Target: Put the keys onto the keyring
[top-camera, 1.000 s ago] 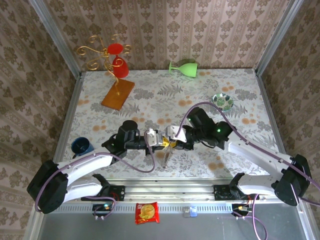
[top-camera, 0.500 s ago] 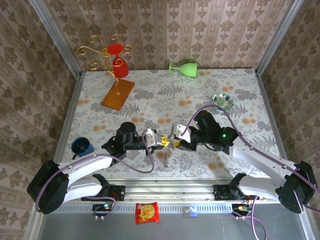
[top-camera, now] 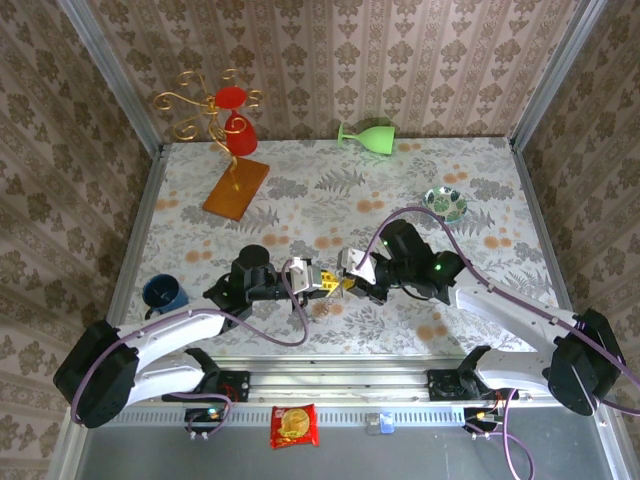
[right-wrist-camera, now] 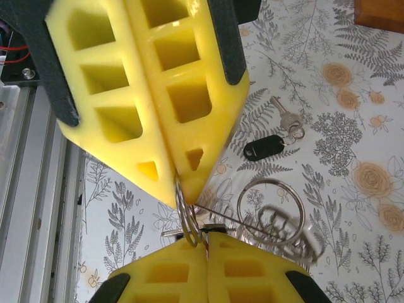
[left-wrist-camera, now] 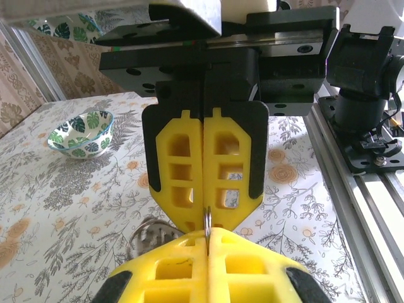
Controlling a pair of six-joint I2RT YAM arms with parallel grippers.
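A thin grey metal keyring (right-wrist-camera: 183,218), seen edge-on, is held in the air low over the floral-patterned table (right-wrist-camera: 353,82), toward the 6 o'clock side of its middle. It is pinched from two sides at once. The left gripper (top-camera: 320,281) is closed on one part of its rim and the right gripper (top-camera: 347,282) is closed on the part opposite, so that the yellow fingertips (left-wrist-camera: 189,208) almost meet across the wire.

In the right wrist view a second round metal hoop (right-wrist-camera: 271,211) is seen just beside the held ring, at 3 o'clock. Whether the two are linked cannot be told. The small key (right-wrist-camera: 264,148), all metal with a separate black tag attached, is lying flat on the table at about 1 o'clock of the pinch, apart from both rings. A small green-patterned bowl (top-camera: 445,203) is set well apart at 2 o'clock.

The keyring is judged to be light, stiff and springy, and its smooth wire is likely to slip or twist between flat pads. A hold across the rim, away from the split end, is advised. The key is judged very light and hard to lift off the surface, and is best taken by the broader black tag, so that the eye is left free.
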